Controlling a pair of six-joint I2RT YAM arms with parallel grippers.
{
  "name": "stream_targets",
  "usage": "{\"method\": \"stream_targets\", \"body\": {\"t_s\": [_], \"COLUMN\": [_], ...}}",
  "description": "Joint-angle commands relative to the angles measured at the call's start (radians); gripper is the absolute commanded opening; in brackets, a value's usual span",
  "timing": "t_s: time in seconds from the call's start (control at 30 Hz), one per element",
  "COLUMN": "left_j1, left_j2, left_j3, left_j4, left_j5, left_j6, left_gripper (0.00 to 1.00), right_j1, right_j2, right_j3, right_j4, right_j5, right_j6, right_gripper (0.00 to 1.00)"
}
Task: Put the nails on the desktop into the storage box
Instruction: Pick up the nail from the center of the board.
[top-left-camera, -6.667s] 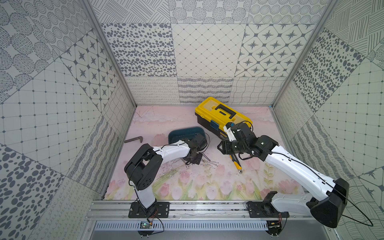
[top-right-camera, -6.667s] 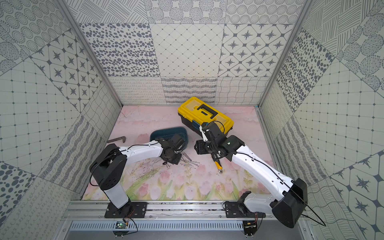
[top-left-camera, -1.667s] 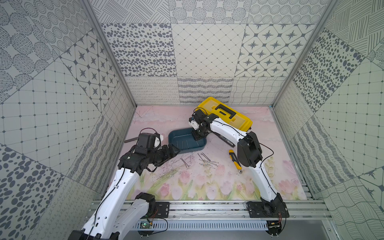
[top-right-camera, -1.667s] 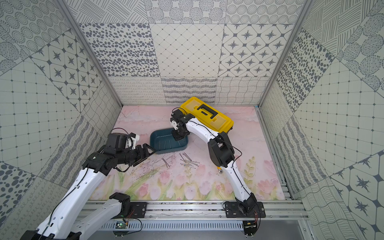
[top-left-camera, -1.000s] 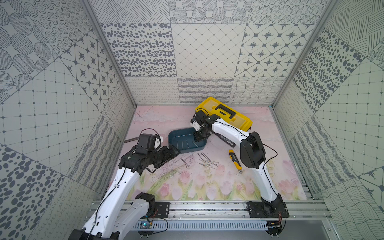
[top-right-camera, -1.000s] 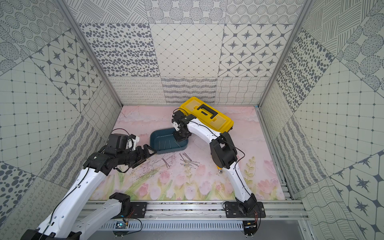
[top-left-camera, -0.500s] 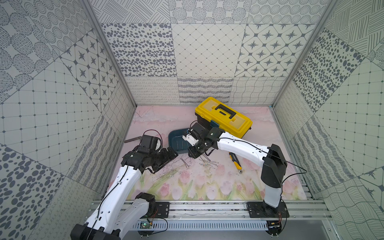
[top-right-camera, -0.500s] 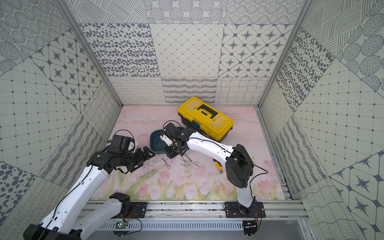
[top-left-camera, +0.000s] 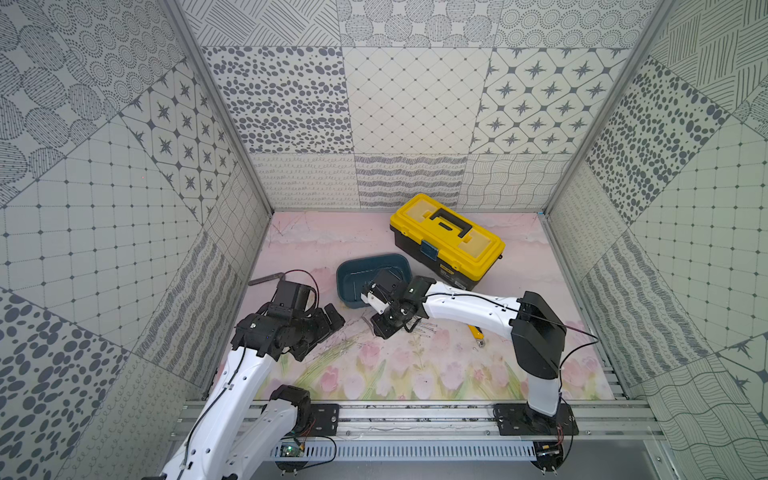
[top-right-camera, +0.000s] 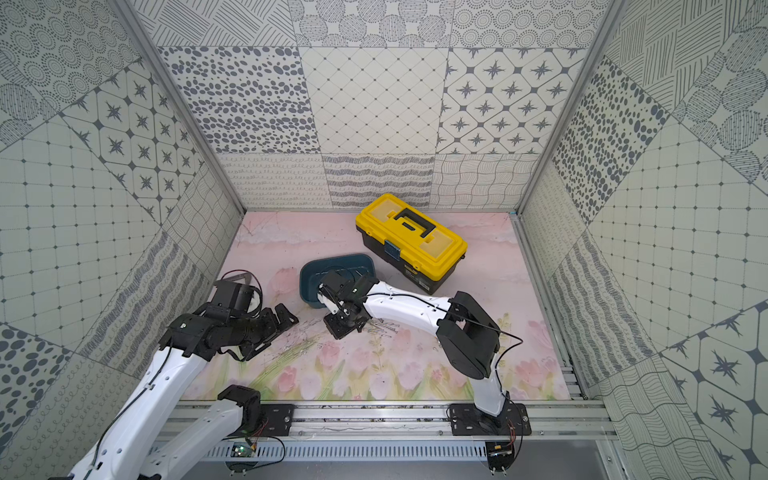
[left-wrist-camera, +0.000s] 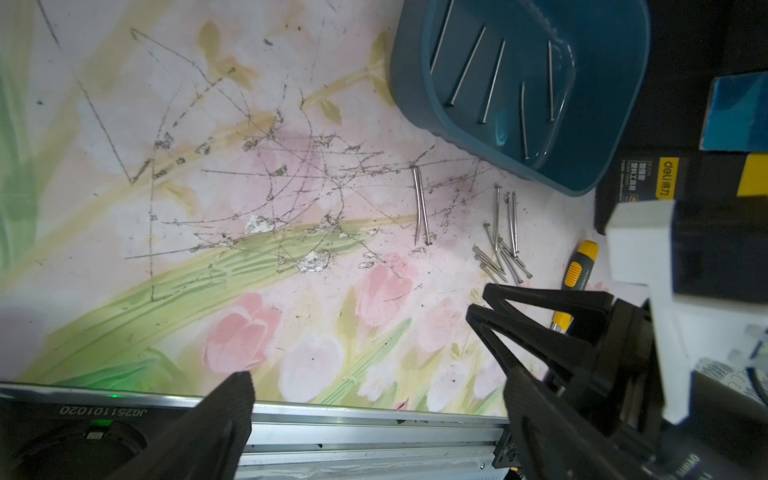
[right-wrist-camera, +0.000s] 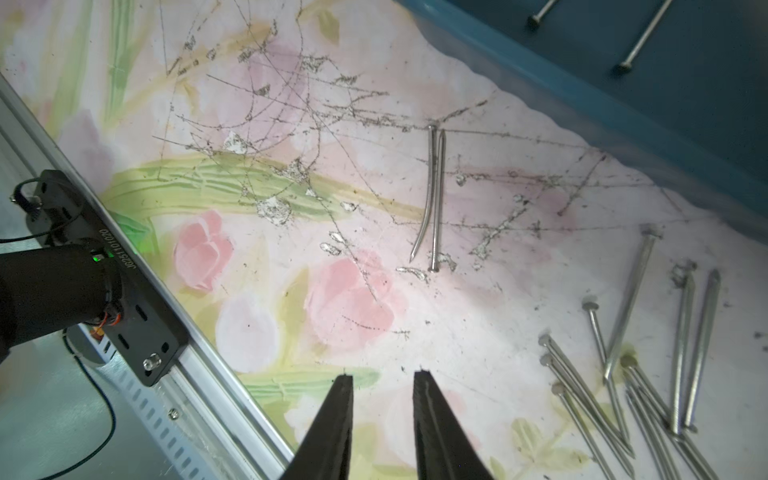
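On scratched tulip-print desktop (left-wrist-camera: 365, 324), nails (left-wrist-camera: 500, 249) lie loose (patterned walls (top-left-camera: 415, 104) around).

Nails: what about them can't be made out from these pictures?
- Nails in the storage box: left wrist view shows at least five, but the frame edge cuts the box off; in both top views the right arm covers part of it.
- Loose nails on the desktop: overlapping, cut by the right wrist view's edge; too small to count in top views.

Five nails (left-wrist-camera: 467, 64) lie inside the storage box (left-wrist-camera: 465, 129), while a touching pair (left-wrist-camera: 420, 203) and a loose cluster (left-wrist-camera: 500, 249) rest on the scratched desktop (left-wrist-camera: 249, 208) just beside it, near a yellow-and-black utility knife (left-wrist-camera: 579, 270).
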Motion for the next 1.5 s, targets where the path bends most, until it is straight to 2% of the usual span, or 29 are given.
{"method": "stream_targets", "body": {"t_s": [0.0, 0.37, 0.87, 1.33, 1.47], "left_j1": [0.006, 0.005, 0.006, 0.006, 0.006], "left_j2": [-0.049, -0.113, -0.118, -0.115, -0.108], "left_j3": [-0.012, -0.018, 0.009, 0.0, -0.001], "left_j4": [-0.108, -0.134, -0.167, -0.163, -0.158], "left_j5": [-0.026, -0.006, -0.008, -0.001, -0.001], "left_j6": [-0.019, -0.01, 0.026, 0.049, 0.057], "left_gripper": [0.99, 0.99, 0.99, 0.99, 0.99], "right_j1": [0.008, 0.009, 0.004, -0.001, -0.002], "right_j2": [0.058, 0.156, 0.253, 0.299, 0.309], "right_j3": [0.034, 0.121, 0.21, 0.227, 0.231], "right_j4": [0.036, 0.005, -0.017, -0.05, -0.061], "right_j5": [0.022, 0.084, 0.108, 0.134, 0.14], "right_j6": [0.004, -0.038, -0.062, -0.056, -0.062], "right_gripper": [0.31, 0.32, 0.32, 0.29, 0.24]}}
